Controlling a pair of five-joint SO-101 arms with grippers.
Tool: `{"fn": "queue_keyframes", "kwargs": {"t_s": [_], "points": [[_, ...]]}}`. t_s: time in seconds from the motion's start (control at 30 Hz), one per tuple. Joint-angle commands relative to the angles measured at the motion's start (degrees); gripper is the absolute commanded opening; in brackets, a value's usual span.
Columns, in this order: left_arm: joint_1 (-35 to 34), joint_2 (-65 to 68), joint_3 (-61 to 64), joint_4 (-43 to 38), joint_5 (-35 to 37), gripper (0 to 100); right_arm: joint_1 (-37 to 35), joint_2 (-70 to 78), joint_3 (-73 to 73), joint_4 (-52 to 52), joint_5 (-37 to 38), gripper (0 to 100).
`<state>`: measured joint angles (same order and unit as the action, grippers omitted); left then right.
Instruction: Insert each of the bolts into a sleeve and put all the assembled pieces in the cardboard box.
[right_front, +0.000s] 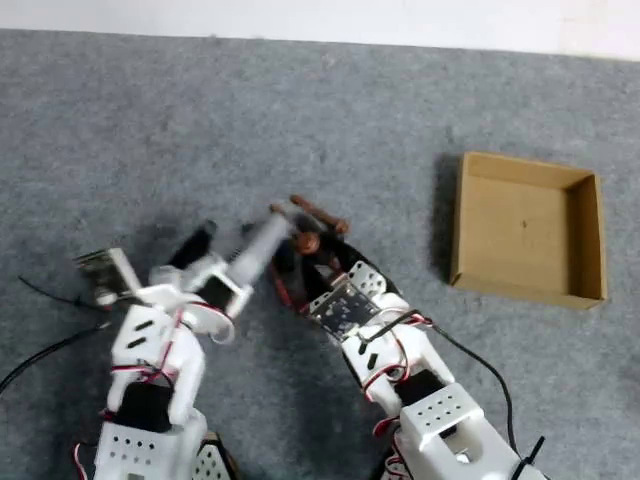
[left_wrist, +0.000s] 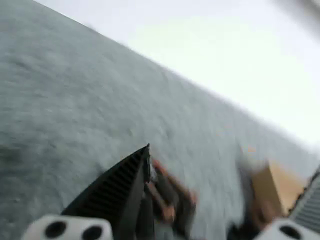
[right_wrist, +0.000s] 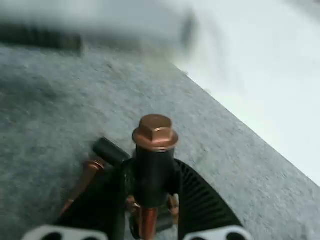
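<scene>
Biggest first: the bench (right_front: 150, 120), grey and felt-like, carries everything. On the right arm's side sits the cardboard box (right_front: 522, 225), well apart from both arms, w/ no pieces in it yet.

Near the bench's middle the right fingers (right_wrist: 197, 192) are clamped on an assembled piece (right_wrist: 152, 165). It's a copper bolt pushed through a black sleeve, hex head up above the tips, long axis standing upright across the fingers. Just beside them hang the left fingers (left_wrist: 125, 192), which look spread apart w/ nothing between them (blurred, so that's a judgement).

Key relation, imo: the box lies off to the outer side of the right arm from the held piece, so the right arm is nearer by far. Next move prob. calls for a swing over the box wall & a release.

Counts:
- 1 box.
- 3 bolts for sure: 1 held, plus 2 loose bolts (right_front: 318, 213) lying by the fingers, axes slanted.
- 3 black sleeves: 1 held, plus 2 loose sleeves (right_wrist: 107, 149) near those bolts.

More may hide under the fingers; can't tell.
</scene>
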<state>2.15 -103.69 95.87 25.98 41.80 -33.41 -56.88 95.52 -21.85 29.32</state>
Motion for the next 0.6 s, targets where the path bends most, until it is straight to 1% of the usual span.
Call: {"fn": "queue_keyframes", "kwargs": {"t_s": [0.0, 0.1, 0.13, 0.27, 0.3, 0.37, 0.43, 0.57], "points": [[-6.1, -1.1, 0.2, -3.4, 5.0, 44, 3.2, -1.4, 2.1, -2.4, 0.4, 0.3], [-6.3, -1.1, 0.6, -4.0, 5.0, 44, 6.5, -1.3, 2.0, -2.3, 0.3, 0.3], [-6.3, -1.1, 0.6, -4.1, 5.0, 44, 7.9, -1.0, 2.0, -2.1, -1.2, 0.3], [-6.3, -1.0, 0.7, -4.0, 5.0, 44, 16.0, -0.9, 1.8, -2.0, -13.3, 0.3], [-6.3, -1.0, 0.7, -3.9, 5.0, 44, 18.4, -1.2, 1.8, -2.0, -15.1, 0.3], [-6.3, -1.0, 0.7, -3.8, 5.0, 44, 22.5, -0.9, 0.3, -1.7, -16.2, 0.3], [-6.3, -0.9, 0.8, -3.8, 5.0, 44, 26.2, -0.7, -4.0, 3.4, -16.3, 0.3], [-6.3, -0.8, 1.3, -3.8, 5.0, 44, 32.3, 2.0, -19.6, 21.5, -16.4, 0.3]]}}
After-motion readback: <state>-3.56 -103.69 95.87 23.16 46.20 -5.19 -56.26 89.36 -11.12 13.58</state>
